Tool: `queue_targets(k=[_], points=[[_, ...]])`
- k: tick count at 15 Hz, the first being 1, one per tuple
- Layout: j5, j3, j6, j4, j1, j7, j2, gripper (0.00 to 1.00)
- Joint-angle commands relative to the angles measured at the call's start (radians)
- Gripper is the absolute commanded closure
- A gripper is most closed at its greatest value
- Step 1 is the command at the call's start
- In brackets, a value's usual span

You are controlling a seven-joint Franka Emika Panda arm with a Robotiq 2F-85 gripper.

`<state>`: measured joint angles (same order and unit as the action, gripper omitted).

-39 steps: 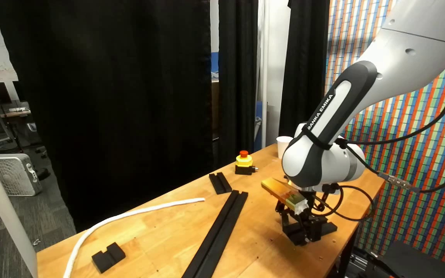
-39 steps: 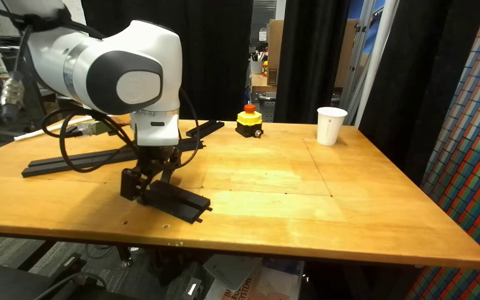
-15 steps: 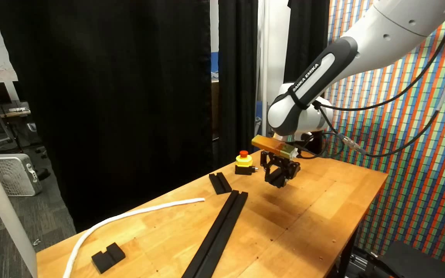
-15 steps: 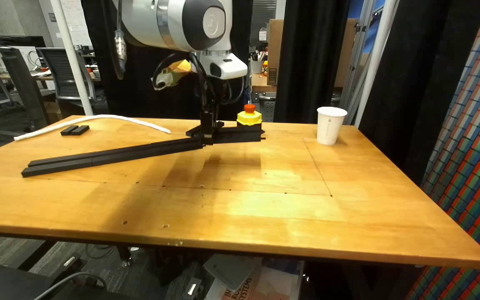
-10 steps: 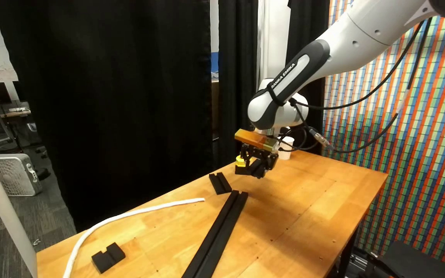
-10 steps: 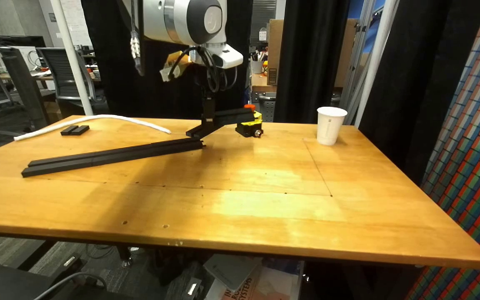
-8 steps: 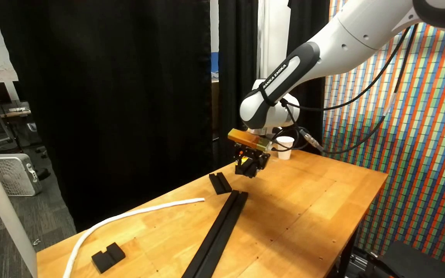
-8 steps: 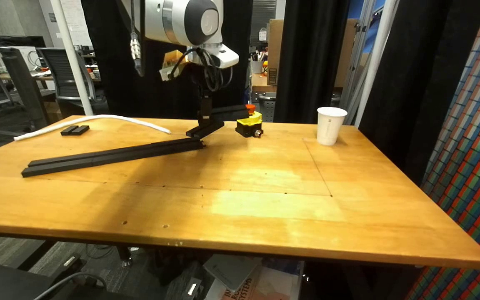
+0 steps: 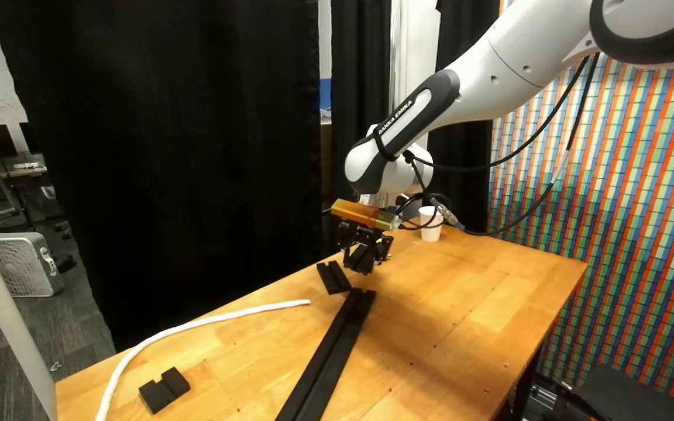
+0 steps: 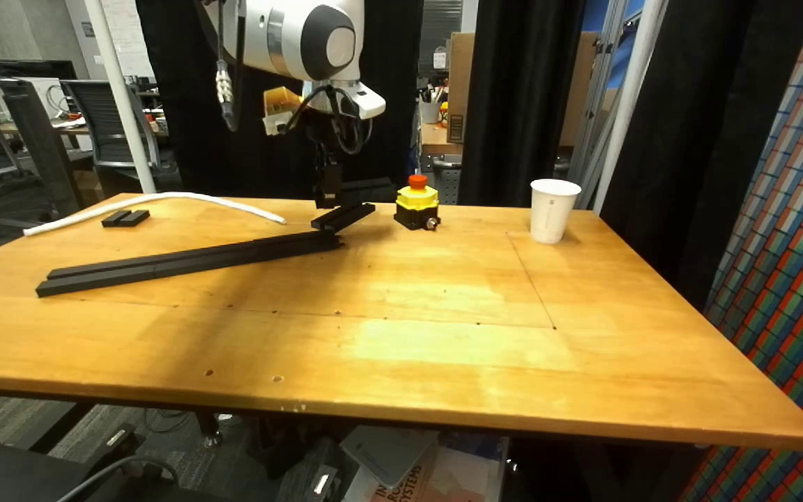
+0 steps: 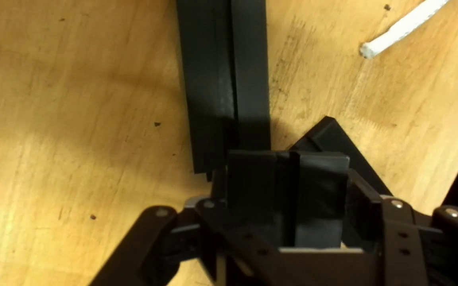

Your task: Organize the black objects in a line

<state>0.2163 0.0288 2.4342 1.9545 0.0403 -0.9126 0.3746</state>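
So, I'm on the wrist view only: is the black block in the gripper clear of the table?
Observer: Yes. In an exterior view the held block hangs above the table.
Operator: Any black piece wholly outside my view?
Observer: One: a small block lies beside the cord, not touching it.
Operator: Anything standing near what I'm holding?
Observer: A red button shows just right of it in an exterior view; the true gap I can't tell.
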Motion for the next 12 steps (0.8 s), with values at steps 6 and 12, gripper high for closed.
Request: queue_targets(k=[6, 12], points=[[-0.063, -0.059, -0.177, -0.164, 0.019, 0.012, 0.138, 0.55], [-0.063, -0.059, -0.241, -0.272, 0.023, 0.038, 0.228, 0.55]])
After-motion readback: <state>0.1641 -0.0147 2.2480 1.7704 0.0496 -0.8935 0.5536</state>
